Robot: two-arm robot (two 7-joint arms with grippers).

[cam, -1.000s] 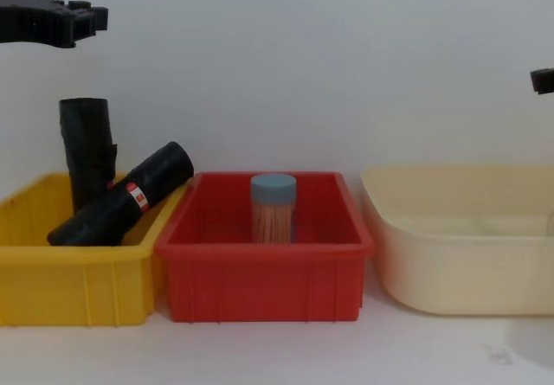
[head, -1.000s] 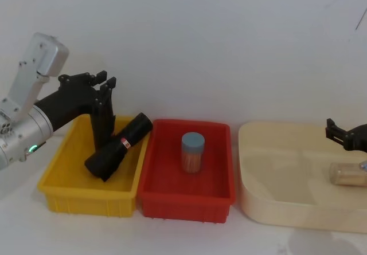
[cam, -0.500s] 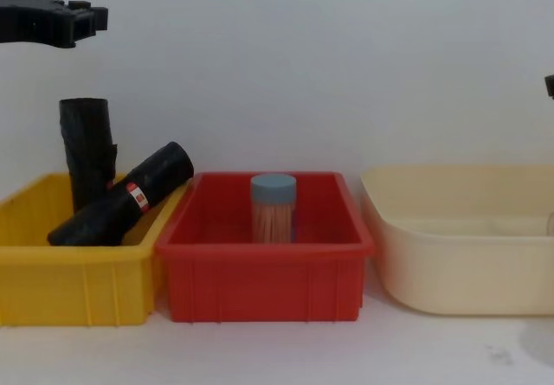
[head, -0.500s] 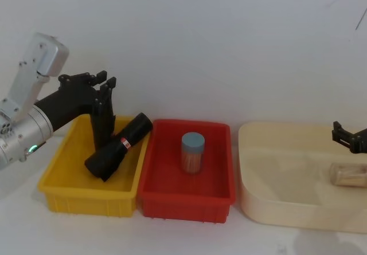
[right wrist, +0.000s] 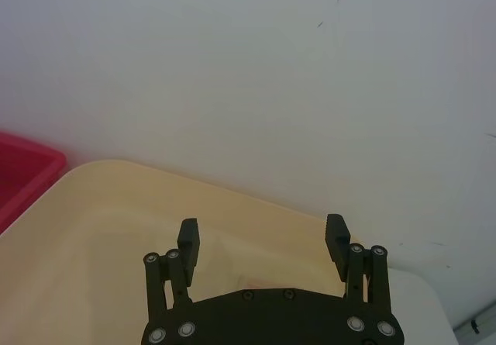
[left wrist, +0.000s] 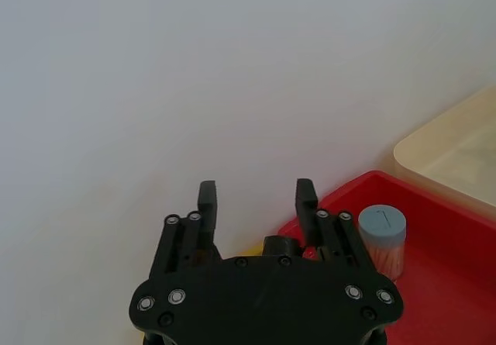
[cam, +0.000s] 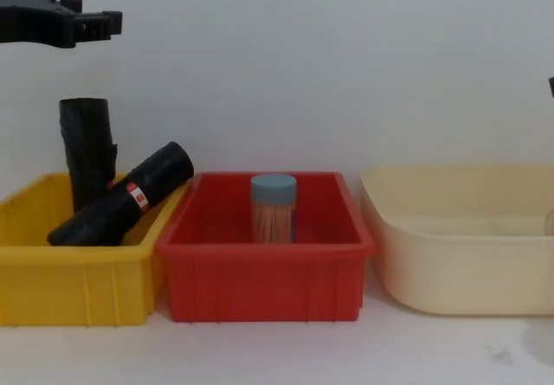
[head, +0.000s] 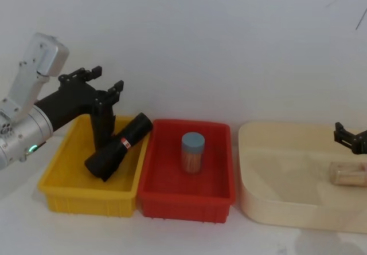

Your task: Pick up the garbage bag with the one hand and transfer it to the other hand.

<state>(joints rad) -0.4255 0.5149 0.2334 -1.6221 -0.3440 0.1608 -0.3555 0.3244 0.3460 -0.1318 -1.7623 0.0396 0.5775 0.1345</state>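
Observation:
A black garbage bag roll (head: 119,146) with a red-and-white label band leans across the yellow bin (head: 57,189); the chest view shows this garbage bag (cam: 130,196) resting on the bin's right rim. A second black roll (head: 101,126) stands upright behind it. My left gripper (head: 108,78) hovers open above the upright roll, apart from both rolls. The left wrist view shows that gripper (left wrist: 256,198) with nothing between its fingers. My right gripper (head: 342,134) hangs open over the cream tub (head: 287,209) at the far right, and the right wrist view shows it (right wrist: 262,239) empty.
A red bin (head: 172,200) in the middle holds a clear jar with a blue lid (head: 192,152). A tan cylinder (head: 350,176) lies in the cream tub. A white wall stands close behind the bins.
The left gripper's fingers have spread wider above the upright roll. The right gripper drifted a little to the right. Neither roll has moved.

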